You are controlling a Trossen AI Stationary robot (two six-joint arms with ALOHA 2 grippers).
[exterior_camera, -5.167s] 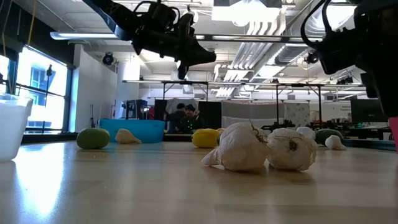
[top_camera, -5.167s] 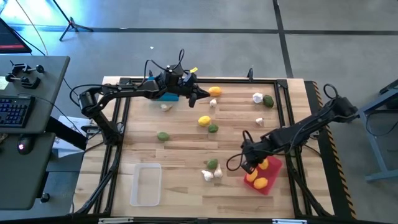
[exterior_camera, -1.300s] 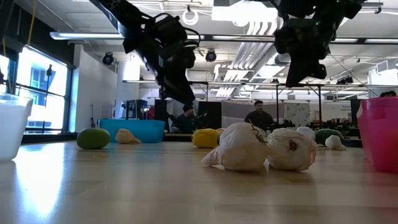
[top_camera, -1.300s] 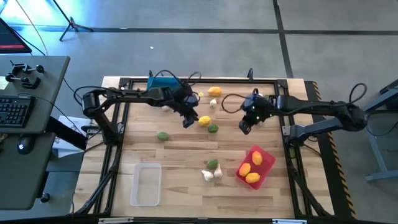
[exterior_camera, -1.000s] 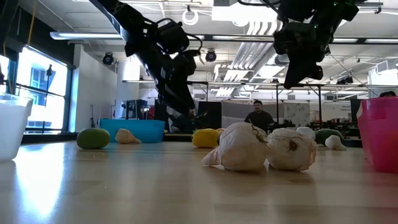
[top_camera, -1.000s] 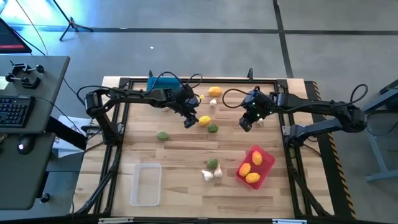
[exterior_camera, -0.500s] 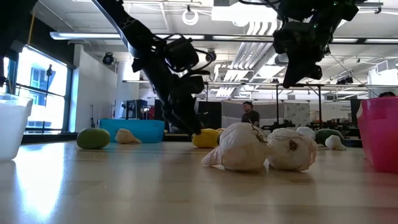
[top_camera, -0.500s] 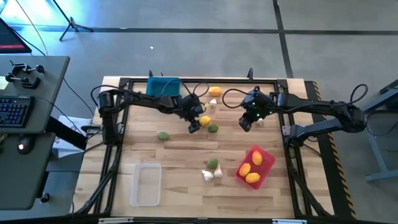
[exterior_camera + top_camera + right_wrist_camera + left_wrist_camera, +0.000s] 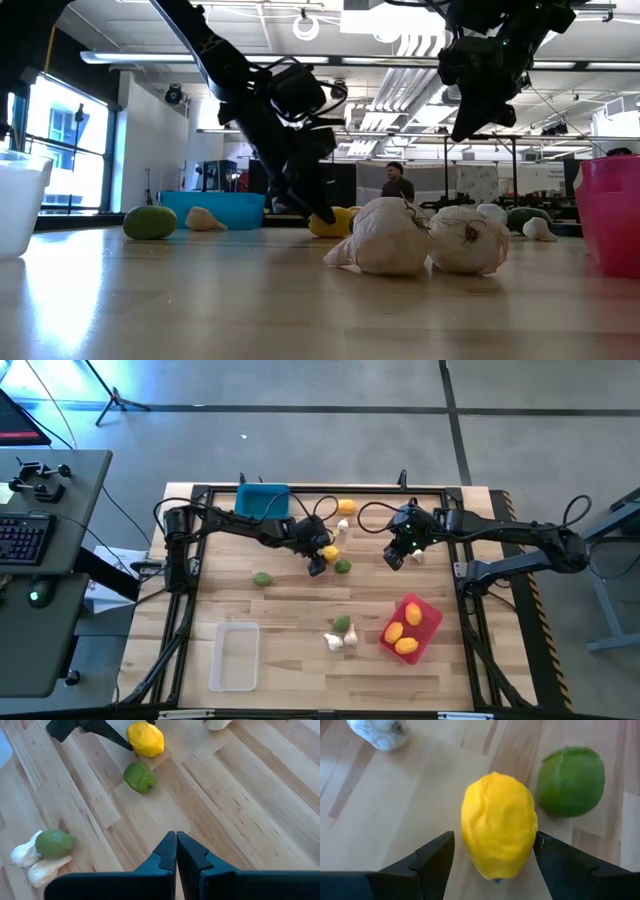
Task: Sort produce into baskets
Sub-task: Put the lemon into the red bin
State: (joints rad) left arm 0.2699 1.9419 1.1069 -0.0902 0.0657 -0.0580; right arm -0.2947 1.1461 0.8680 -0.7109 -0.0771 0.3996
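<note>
One yellow lemon (image 9: pixel 499 832) lies mid-table between the spread fingers of the left gripper (image 9: pixel 319 560), not yet pinched; a green fruit (image 9: pixel 570 781) sits just beside it. Another lemon (image 9: pixel 346 506) lies near the far edge, and three more (image 9: pixel 400 637) rest in the red basket (image 9: pixel 423 610). Two green fruits (image 9: pixel 262 577) lie apart: one alone, one against two garlic bulbs (image 9: pixel 338 641). The blue basket (image 9: pixel 262 499) and the clear basket (image 9: pixel 233 656) complete three. The right gripper (image 9: pixel 396 556) hovers with fingers pressed together.

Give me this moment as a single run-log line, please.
left end effector: open around yellow lemon | right end effector: shut, empty, above table | red basket: three lemons
</note>
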